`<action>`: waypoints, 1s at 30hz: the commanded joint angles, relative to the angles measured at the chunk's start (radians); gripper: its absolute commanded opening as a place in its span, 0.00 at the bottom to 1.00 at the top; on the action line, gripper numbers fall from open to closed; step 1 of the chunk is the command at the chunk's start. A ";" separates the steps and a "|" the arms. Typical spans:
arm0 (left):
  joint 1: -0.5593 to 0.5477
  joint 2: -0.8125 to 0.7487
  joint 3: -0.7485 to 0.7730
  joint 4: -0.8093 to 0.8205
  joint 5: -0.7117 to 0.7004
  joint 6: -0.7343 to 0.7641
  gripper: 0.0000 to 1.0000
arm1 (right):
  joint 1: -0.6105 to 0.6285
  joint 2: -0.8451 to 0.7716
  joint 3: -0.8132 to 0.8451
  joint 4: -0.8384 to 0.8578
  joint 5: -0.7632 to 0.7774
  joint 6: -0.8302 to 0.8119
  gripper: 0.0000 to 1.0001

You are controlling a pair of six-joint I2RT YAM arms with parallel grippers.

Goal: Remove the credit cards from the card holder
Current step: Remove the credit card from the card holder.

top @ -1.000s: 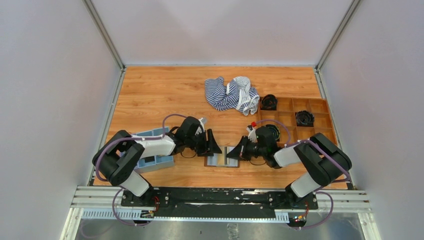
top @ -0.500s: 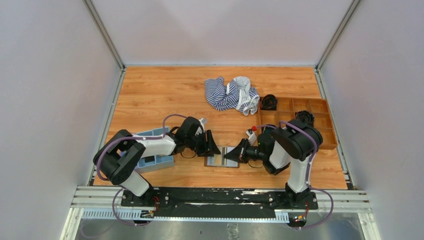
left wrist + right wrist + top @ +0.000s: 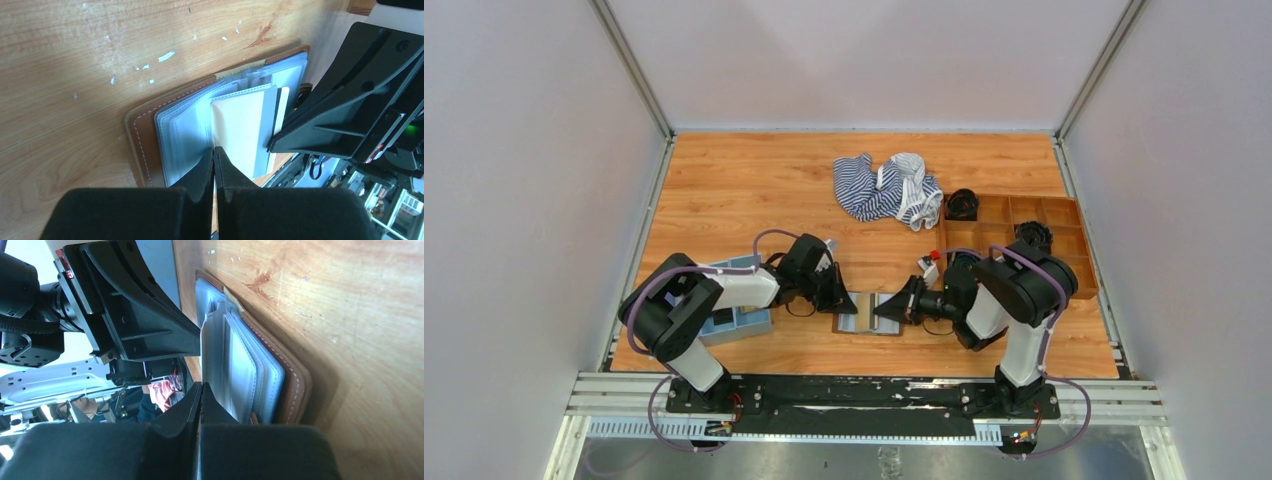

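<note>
left claw (image 3: 214, 152) closed; right claw (image 3: 201, 388) closed; arms stretched inward

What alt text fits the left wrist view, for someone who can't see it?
The shut left gripper rests its tips at the near edge of a cream credit card tucked in the clear pockets of the open brown card holder on a wooden table. The black right gripper reaches in from the right over the holder's other side.

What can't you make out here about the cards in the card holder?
- Left wrist view: whether the left fingers pinch the yellowish card; their tips cover its near edge.
- Both wrist views: any greyish card; the overlapping clear pockets of the card holder cannot be told from it.
- Top view: the holder's contents; too small, partly under the fingers.
</note>
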 commanded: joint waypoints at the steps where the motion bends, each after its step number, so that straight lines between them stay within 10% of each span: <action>1: -0.016 0.041 -0.009 -0.034 -0.028 0.009 0.00 | -0.028 -0.052 0.001 -0.116 -0.052 -0.061 0.00; 15: -0.007 0.032 -0.022 -0.035 -0.036 0.002 0.00 | -0.051 -0.165 0.008 -0.461 -0.085 -0.245 0.00; 30: -0.005 -0.054 -0.033 -0.034 -0.020 -0.002 0.03 | -0.051 -0.049 0.000 -0.153 -0.136 -0.095 0.00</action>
